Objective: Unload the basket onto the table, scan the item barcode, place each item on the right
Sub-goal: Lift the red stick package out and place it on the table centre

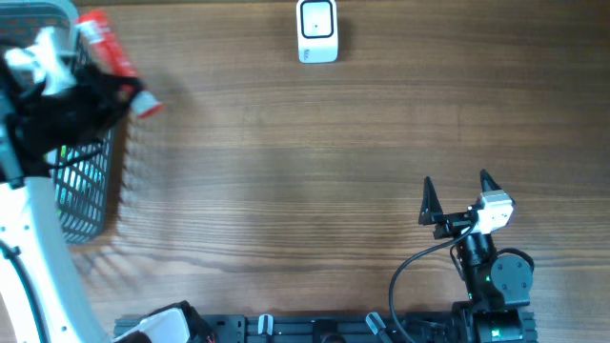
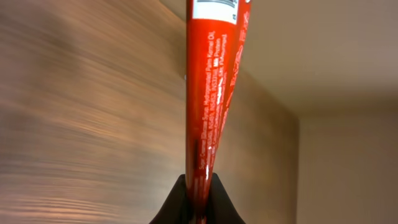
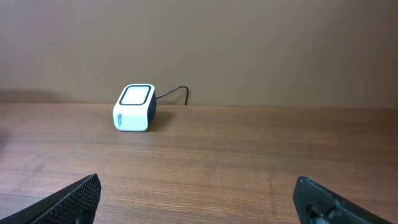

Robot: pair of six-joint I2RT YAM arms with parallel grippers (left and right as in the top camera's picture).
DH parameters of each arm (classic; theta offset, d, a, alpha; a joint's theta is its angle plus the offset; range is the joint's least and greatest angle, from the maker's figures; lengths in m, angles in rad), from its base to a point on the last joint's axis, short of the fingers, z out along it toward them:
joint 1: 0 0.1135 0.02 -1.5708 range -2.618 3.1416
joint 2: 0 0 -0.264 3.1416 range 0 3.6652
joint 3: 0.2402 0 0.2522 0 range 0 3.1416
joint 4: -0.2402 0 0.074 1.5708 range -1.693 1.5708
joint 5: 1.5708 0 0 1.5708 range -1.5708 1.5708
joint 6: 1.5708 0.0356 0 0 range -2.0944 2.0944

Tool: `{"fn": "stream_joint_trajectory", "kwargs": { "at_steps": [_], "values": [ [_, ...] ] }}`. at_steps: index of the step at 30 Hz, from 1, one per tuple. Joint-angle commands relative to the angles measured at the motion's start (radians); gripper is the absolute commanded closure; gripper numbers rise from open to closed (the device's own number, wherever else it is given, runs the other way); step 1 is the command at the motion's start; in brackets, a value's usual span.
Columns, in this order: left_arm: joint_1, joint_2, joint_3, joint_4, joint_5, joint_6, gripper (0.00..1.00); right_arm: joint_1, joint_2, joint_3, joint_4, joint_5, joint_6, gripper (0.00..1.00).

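Pinched by its flat end in our left gripper (image 2: pixel 198 190), tube (image 2: pixel 208 93), glossy red, white small print, white label, over the basket (image 1: pixel 88 195) rim, right gripper (image 1: pixel 456 181) gaping wide

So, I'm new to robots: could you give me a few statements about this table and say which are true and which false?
1. The left gripper is shut on a red tube. True.
2. The right gripper holds the scanner. False: it is open and empty, and the white scanner sits apart from it at the table's far edge.
3. The red tube lies loose in the wire basket. False: the left gripper holds it.
4. A cable leads from behind the white scanner. True.
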Motion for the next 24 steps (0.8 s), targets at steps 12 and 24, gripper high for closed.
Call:
{"fn": "stream_joint_trajectory", "kwargs": {
  "at_steps": [12,24],
  "values": [
    [-0.695,0.274,-0.352,0.307,-0.089,0.086,0.96,-0.004,-0.002,-0.001,0.002,0.006,-0.009,0.00],
    [-1.004,0.637,-0.353,0.668,-0.091,0.084,0.96,-0.004,-0.002,-0.001,0.002,0.006,-0.010,0.00]
  ]
}}
